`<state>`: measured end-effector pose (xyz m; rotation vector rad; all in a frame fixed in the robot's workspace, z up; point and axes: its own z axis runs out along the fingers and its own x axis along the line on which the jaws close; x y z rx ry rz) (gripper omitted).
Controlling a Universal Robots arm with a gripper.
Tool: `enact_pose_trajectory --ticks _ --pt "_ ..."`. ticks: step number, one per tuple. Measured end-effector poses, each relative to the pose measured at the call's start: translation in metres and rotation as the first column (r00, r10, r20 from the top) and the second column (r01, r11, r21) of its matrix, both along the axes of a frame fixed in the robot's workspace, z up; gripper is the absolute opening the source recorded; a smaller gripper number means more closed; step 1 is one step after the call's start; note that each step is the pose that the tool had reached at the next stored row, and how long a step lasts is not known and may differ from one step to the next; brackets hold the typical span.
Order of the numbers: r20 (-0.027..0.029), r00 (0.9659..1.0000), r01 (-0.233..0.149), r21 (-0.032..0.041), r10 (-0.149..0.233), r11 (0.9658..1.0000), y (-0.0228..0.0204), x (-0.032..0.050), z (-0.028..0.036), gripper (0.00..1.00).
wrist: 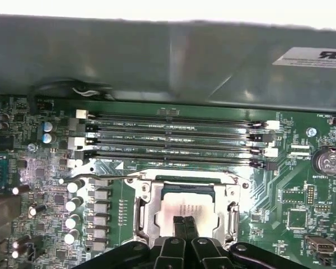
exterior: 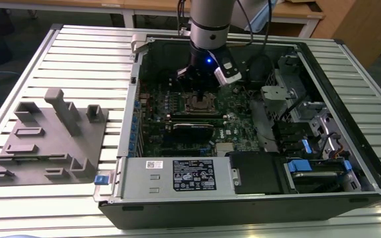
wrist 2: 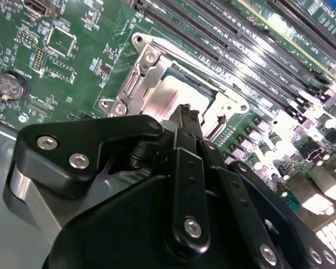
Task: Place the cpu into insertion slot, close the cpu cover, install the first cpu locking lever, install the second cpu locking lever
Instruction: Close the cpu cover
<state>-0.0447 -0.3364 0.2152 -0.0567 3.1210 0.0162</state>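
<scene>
In the exterior view my gripper (exterior: 201, 93) reaches down into the open computer case, right over the insertion slot (exterior: 199, 105) on the green motherboard (exterior: 240, 129). In both wrist views the cpu (wrist: 186, 203) (wrist 2: 163, 92) lies flat in the slot. Its dull silver top shows through the window of the cpu cover (wrist: 147, 212) (wrist 2: 135, 78), which lies down around it. The gripper (wrist: 185, 223) (wrist 2: 186, 111) is shut, its two black fingertips pressed together just above the cpu's top, with nothing seen between them. I cannot tell how the locking levers stand.
Several long black memory slots (wrist: 173, 143) run beside the socket, with the case wall (wrist: 157, 61) behind them. A black card (exterior: 192, 128) lies on the near side of the socket, with a boxed unit (exterior: 177, 176) closer still. A grey fixture block (exterior: 48, 139) sits at the exterior view's left.
</scene>
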Motion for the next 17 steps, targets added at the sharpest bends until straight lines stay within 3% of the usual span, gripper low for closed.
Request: enact_pose_trajectory --ticks 4,17 --pt "0.0000 1.0000 0.000 0.0001 0.000 1.0000 -0.0025 0.0001 0.0000 0.11" --pt "0.0002 1.0000 0.000 0.0000 0.000 1.0000 -0.0029 0.0001 0.0013 0.11"
